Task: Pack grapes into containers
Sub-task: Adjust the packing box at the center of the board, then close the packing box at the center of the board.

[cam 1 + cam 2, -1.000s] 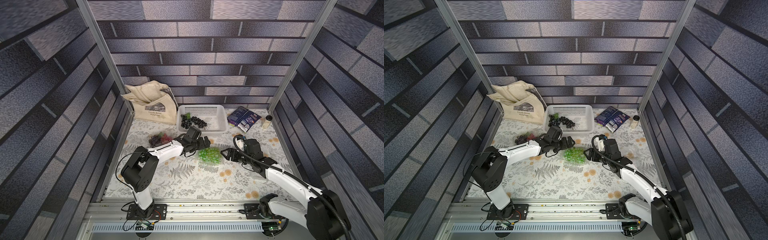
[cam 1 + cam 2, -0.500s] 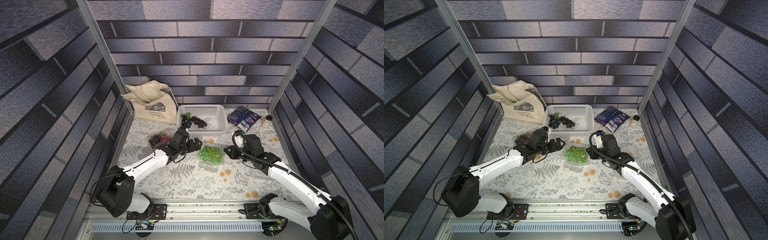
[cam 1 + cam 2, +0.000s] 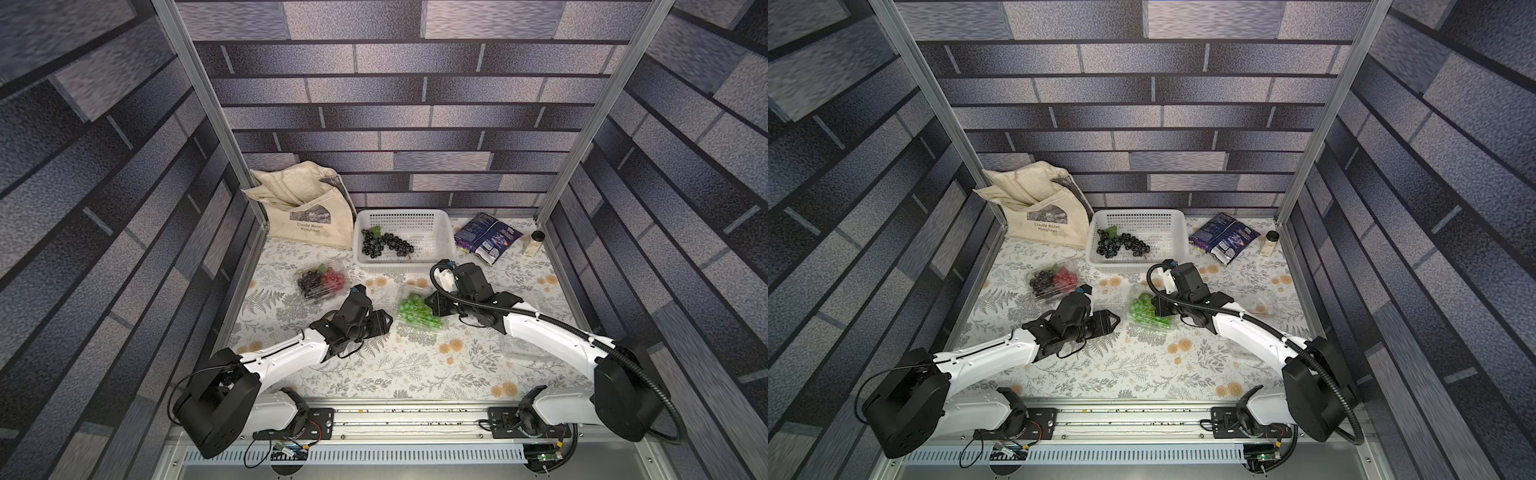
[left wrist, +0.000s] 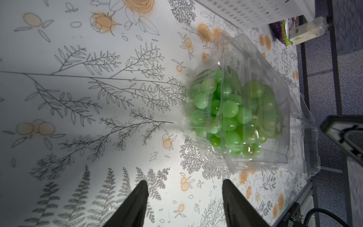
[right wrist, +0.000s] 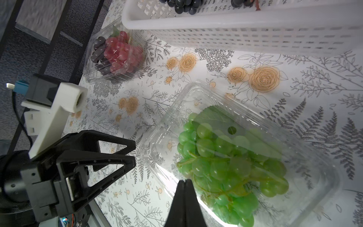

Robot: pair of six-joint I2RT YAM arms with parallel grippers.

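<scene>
my right gripper (image 5: pixel 184 181) is pinched shut, tips at the near rim of the clear clamshell (image 5: pixel 176 118) of green grapes (image 5: pixel 222 157). my left gripper (image 4: pixel 184 182), half spread and empty, hovers just beside the opposite side. the box lies between them, nearer the right.

Green grapes (image 5: pixel 225 157) are smooth, glossy plastic, under a clear, shiny plastic box (image 5: pixel 314 188). Basket (image 3: pixel 440 232) is white matt perforated plastic. Tote (image 3: pixel 307 208) is coarse cream cloth. Packet (image 3: pixel 486 237) is glossy, crinkled film. Table cover (image 3: pixel 374 365) is smooth and printed. Posts (image 3: pixel 210 112) are brushed metal.
</scene>
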